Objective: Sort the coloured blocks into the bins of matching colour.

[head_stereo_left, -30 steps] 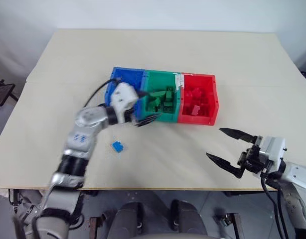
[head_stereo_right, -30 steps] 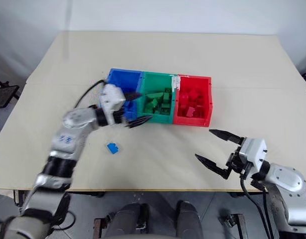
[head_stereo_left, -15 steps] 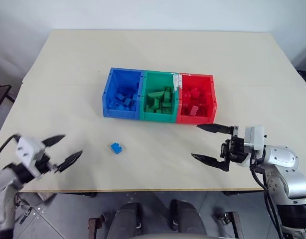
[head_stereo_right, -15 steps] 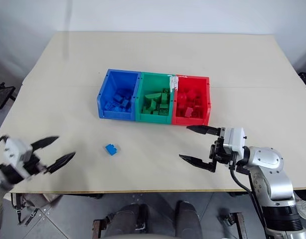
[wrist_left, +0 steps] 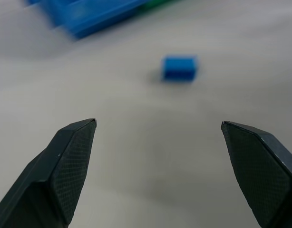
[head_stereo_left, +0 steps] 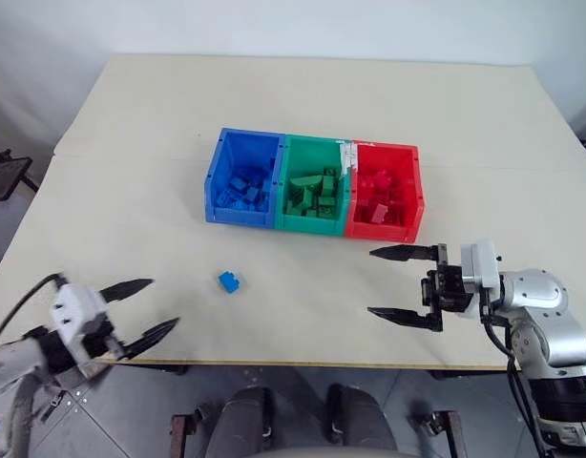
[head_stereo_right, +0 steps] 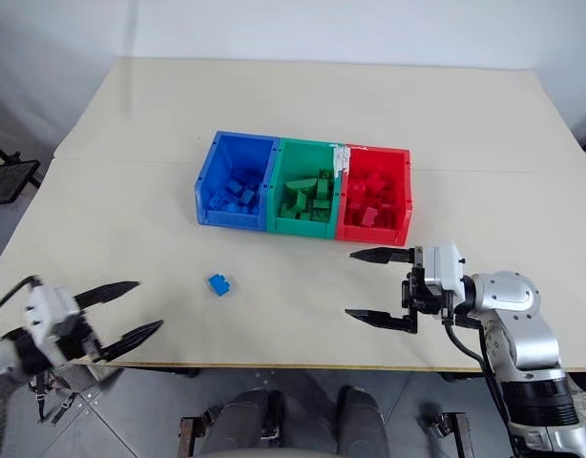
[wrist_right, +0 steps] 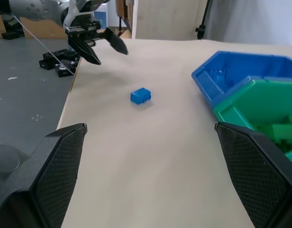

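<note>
The left tool had pulled back from the bins to the tabletop's 7 o'clock edge, jaws wide, empty. One blue block lay loose below the blue bin. The right tool, wide too, had swung leftward.

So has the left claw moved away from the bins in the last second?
Yes. The left claw, open and empty, has pulled back from the bins to the table's near left edge, past the loose blue block.

My black fingers with a rough criss-cross skin, shiny plastic bins, small smooth plastic blue block, smooth matt pale table
</note>
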Controlling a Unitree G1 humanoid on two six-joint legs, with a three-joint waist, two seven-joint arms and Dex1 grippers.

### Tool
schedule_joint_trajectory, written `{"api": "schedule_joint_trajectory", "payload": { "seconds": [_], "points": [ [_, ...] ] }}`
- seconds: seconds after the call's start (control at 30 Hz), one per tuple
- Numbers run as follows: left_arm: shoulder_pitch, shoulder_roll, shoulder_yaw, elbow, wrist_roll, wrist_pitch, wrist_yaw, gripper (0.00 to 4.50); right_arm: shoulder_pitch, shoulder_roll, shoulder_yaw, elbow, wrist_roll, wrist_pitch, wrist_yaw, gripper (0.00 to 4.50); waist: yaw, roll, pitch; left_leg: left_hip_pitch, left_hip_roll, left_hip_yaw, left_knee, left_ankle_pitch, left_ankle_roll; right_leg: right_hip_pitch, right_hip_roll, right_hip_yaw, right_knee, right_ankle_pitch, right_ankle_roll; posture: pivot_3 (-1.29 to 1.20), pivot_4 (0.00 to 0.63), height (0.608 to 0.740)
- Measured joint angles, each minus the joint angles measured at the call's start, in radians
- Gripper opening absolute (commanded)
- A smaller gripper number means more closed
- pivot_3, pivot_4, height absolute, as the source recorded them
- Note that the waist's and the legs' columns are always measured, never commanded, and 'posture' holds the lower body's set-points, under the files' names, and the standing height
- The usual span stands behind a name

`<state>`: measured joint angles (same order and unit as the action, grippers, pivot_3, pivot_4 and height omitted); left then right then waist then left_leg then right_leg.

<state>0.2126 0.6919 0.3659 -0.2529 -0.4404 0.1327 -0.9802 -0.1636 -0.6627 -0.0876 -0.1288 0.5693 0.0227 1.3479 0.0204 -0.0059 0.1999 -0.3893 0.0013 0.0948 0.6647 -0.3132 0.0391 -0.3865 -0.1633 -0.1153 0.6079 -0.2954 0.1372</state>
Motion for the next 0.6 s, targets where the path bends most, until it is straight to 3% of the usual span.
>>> {"api": "schedule_joint_trajectory", "payload": {
  "seconds": [0.17, 0.27, 0.37, 0.6],
  "points": [
    [-0.142, -0.048, -0.198, -0.01, 0.12, 0.125, 0.152, 4.47, 0.084, -0.011, -0.04, -0.043, 0.001, 0.0, -0.03, 4.5, -0.001, 0.001, 0.0, 0.0, 0.001, 0.002, 0.0, 0.001, 0.002, 0.001, 0.009, 0.0, 0.003, 0.0, 0.001, 0.0, 0.15, 0.74],
    [-0.164, -0.08, -0.253, -0.012, 0.143, 0.167, 0.204, 4.47, 0.14, -0.03, -0.061, -0.077, 0.003, -0.001, -0.035, 4.5, 0.0, 0.001, 0.0, 0.0, 0.003, 0.002, 0.0, 0.001, 0.002, 0.001, 0.011, 0.0, 0.003, 0.0, 0.001, 0.0, 0.15, 0.74],
    [-0.203, -0.108, -0.287, -0.011, 0.166, 0.201, 0.254, 3.88, 0.209, -0.036, -0.084, -0.115, 0.004, -0.001, -0.041, 4.5, 0.008, 0.001, -0.001, 0.002, 0.003, 0.0, 0.001, 0.001, 0.001, 0.004, 0.012, 0.0, 0.002, 0.0, 0.001, 0.0, 0.15, 0.74],
    [-0.231, -0.101, -0.299, 0.008, 0.189, 0.212, 0.278, 1.84, 0.253, -0.036, -0.118, -0.147, 0.005, -0.001, -0.086, 4.5, 0.005, 0.001, -0.001, 0.004, 0.003, 0.001, 0.001, -0.001, -0.003, 0.005, 0.01, 0.003, -0.003, 0.001, 0.0, 0.0, 0.15, 0.74]
  ]
}}
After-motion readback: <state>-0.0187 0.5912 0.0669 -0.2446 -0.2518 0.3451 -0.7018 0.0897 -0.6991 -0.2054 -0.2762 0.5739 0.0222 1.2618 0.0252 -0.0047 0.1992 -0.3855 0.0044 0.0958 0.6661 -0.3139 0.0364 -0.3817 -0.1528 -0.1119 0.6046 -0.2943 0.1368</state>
